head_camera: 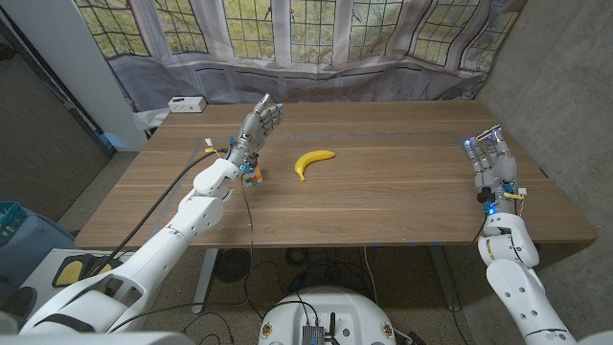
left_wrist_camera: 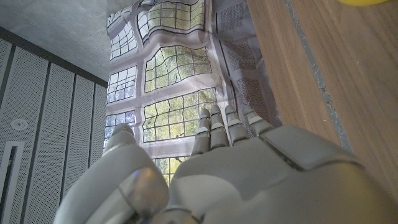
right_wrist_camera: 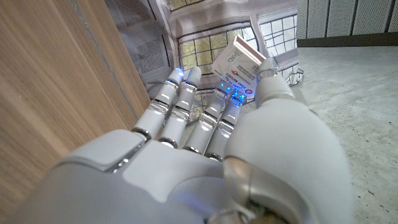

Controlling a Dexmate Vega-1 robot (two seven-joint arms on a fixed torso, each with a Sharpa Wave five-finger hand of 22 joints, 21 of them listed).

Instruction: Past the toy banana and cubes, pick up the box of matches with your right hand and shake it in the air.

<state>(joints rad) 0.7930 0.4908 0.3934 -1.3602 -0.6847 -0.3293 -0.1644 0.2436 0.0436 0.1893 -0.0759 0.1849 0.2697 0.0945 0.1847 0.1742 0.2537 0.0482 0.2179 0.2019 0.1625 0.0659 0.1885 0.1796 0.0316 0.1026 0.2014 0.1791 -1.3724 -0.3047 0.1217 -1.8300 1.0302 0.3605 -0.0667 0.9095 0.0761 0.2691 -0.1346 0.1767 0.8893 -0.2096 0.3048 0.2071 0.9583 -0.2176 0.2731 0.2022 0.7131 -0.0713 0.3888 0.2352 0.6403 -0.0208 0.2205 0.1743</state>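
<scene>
My right hand (head_camera: 490, 161) is raised over the table's right edge, fingers pointing forward. In the right wrist view it (right_wrist_camera: 205, 155) holds the box of matches (right_wrist_camera: 235, 62), a small white box with red print, between its thumb and fingertips. The box shows in the head view only as a pale sliver at the fingertips (head_camera: 489, 133). The yellow toy banana (head_camera: 313, 161) lies near the table's middle. Small coloured cubes (head_camera: 253, 174) sit to its left, right beside my left wrist. My left hand (head_camera: 260, 123) is held up above them with its fingers spread and nothing in it (left_wrist_camera: 224, 168).
A white box (head_camera: 186, 103) stands on the table's far left corner. A curtain with a window print (head_camera: 316, 67) hangs behind the wooden table (head_camera: 383, 201). A cable runs along my left arm.
</scene>
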